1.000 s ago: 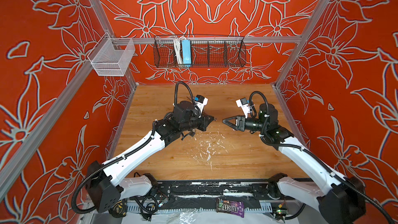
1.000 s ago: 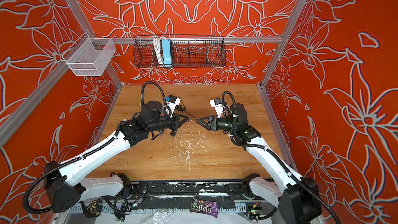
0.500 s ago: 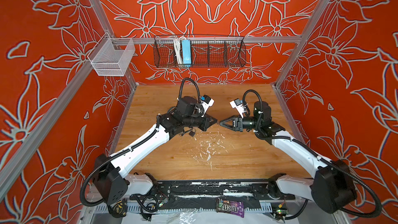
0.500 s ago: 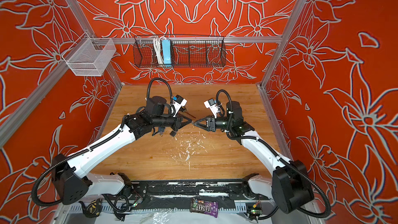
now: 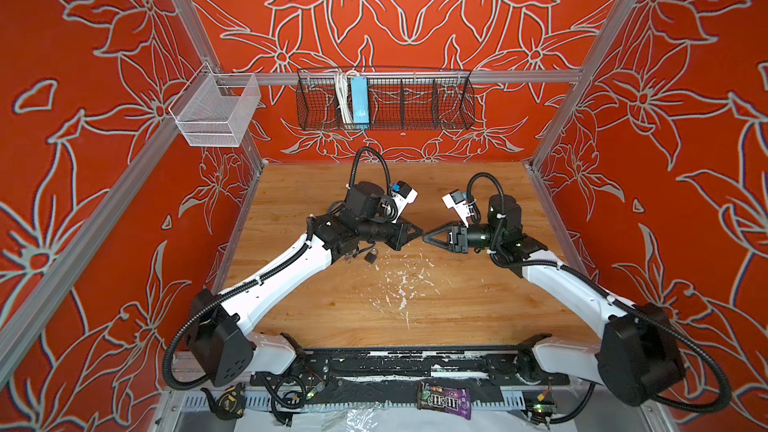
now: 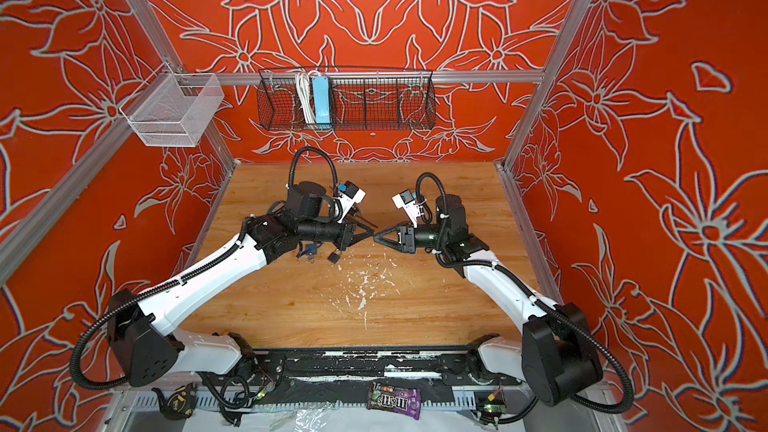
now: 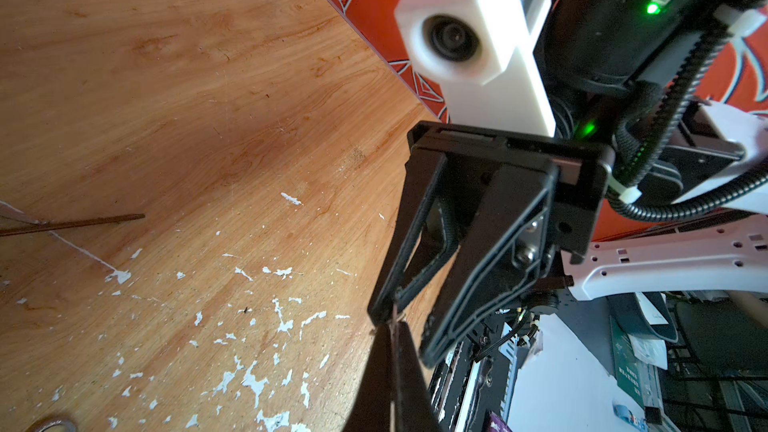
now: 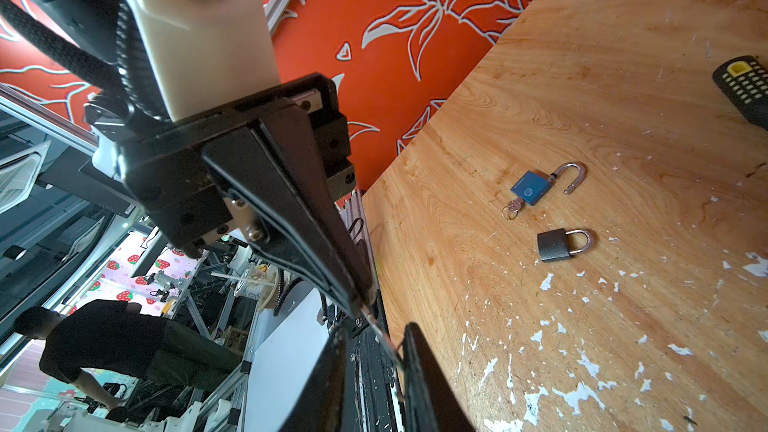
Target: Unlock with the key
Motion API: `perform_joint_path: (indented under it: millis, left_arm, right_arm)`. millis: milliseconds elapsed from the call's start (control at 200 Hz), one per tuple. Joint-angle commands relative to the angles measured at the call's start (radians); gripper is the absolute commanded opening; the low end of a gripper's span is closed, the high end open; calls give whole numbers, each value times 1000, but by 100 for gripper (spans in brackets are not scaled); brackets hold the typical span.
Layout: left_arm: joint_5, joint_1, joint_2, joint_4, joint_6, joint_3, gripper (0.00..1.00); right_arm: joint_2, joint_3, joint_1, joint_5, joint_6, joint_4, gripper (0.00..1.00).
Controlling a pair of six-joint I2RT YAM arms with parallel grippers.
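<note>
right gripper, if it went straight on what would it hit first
Likely the thin metal piece pinched by the left gripper, then that gripper itself; the right gripper is nearly tip to tip with it.

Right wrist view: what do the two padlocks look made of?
Blue padlock: smooth blue body, likely coated metal; shiny steel-like shackle, open. Black padlock: matte textured body, metal or plastic-covered; polished silvery shackle.

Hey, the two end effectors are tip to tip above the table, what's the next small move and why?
Probably close the right end effector on the key. The left end effector is shut on that thin piece, its free end reaches one right finger, and the right jaws show a gap. The black padlock lies shut on the table.
</note>
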Motion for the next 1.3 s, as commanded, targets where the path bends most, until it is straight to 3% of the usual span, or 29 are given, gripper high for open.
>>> perform_joint_path:
  millis: [0,380,625,731,881,1086,1211,1296]
  left_arm:
    - [15,16,-4,-11,17,15,0]
    - [27,24,4,7,10,13,0]
    - [43,34,-5,26,-4,6,0]
    - [37,41,-18,36,-18,-7,30]
    - [-2,78,-68,83,-92,-84,53]
    - [-200,161,-133,117,-242,-270,63]
    - [-348,177,-60,4,-280,-261,63]
    - [-415,177,18,-64,-302,-229,63]
  right_arm:
    - [3,-5,-1,-44,-10,45,23]
    - [14,2,-1,-65,12,74,11]
    - [-8,14,-1,-20,21,41,0]
    - [-18,25,-2,14,16,-22,0]
    - [-42,19,-4,80,18,-124,0]
    - [-83,-49,-4,230,112,-186,0]
    - [-91,-68,-1,368,149,-296,0]
    - [-95,-81,-1,398,150,-329,0]
